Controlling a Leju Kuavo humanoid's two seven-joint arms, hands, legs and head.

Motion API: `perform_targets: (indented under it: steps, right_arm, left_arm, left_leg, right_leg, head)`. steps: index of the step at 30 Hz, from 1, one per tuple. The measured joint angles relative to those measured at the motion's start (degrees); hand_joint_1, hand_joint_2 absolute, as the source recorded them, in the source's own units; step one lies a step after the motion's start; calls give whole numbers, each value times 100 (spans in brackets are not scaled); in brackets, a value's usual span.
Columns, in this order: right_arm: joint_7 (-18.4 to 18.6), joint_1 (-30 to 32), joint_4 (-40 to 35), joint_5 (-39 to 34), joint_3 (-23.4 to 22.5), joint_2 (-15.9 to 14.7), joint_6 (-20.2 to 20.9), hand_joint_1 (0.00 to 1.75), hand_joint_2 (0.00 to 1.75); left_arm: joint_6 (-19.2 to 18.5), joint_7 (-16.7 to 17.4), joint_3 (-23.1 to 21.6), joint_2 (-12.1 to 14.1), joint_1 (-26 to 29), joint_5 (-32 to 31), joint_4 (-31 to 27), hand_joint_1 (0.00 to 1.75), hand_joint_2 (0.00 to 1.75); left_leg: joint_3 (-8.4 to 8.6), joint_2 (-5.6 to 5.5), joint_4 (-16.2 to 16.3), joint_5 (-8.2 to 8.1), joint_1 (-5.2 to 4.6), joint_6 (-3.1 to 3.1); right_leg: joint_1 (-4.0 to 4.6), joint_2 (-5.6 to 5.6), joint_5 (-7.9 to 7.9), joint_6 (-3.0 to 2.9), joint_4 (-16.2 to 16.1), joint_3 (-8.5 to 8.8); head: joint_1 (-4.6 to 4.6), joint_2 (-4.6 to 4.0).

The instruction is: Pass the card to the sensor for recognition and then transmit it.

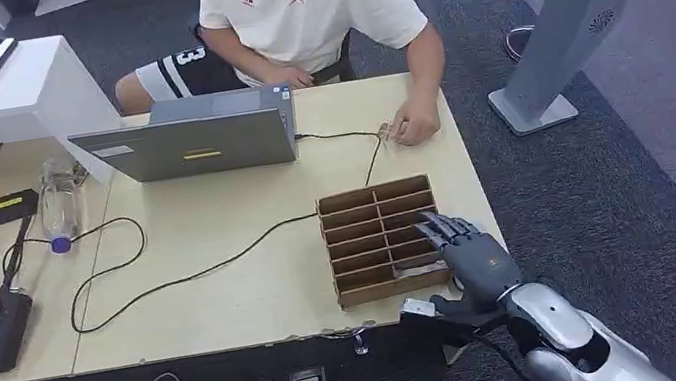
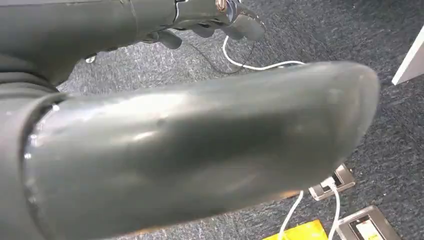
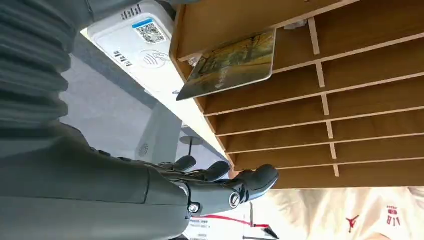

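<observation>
On the pale wooden table (image 1: 229,298), going left to right: a clear plastic bottle (image 1: 59,204), a flat grey laptop (image 1: 194,136), then a brown compartmented organizer (image 1: 371,236) of thin slats. The right hand (image 1: 470,254) — grey, smooth-shelled — rests over the organizer's right edge, fingers extended and slightly apart, holding nothing. The card (image 3: 232,62), a glossy rectangle with a yellow-green printed picture, lies tilted in an end compartment, long axis along the slot, one corner jutting past the rim. Beside that end sits the white sensor (image 3: 135,47). The left hand (image 2: 210,20) hangs over grey carpet; I cannot tell its grip.
</observation>
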Motion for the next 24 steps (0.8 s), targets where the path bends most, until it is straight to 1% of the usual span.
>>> perform_targets:
  steps: [1,2,13,24]
  right_arm:
    - [0,-3,13,-7,0,4,4,154,175]
    - [0,-7,24,-13,0,7,11,175,175]
    - [33,-56,68,-101,0,46,140,175,175]
    - [35,-90,68,-114,0,85,175,175,175]
  left_arm:
    - [0,0,0,0,-1,0,0,0,0]
    - [0,0,0,0,-2,0,0,0,0]
    - [4,0,33,0,-6,-39,0,0,0]
    - [4,0,39,0,-6,-59,0,0,0]
  left_leg:
    - [0,0,0,0,0,0]
    - [0,0,0,0,0,0]
    - [0,0,0,0,0,0]
    - [0,0,0,0,0,0]
  right_leg:
    - [0,0,0,0,0,0]
    - [0,0,0,0,0,0]
    - [0,0,0,0,0,0]
    - [0,0,0,0,0,0]
  head:
    - [-2,0]
    - [0,0]
    - [0,0]
    - [0,0]
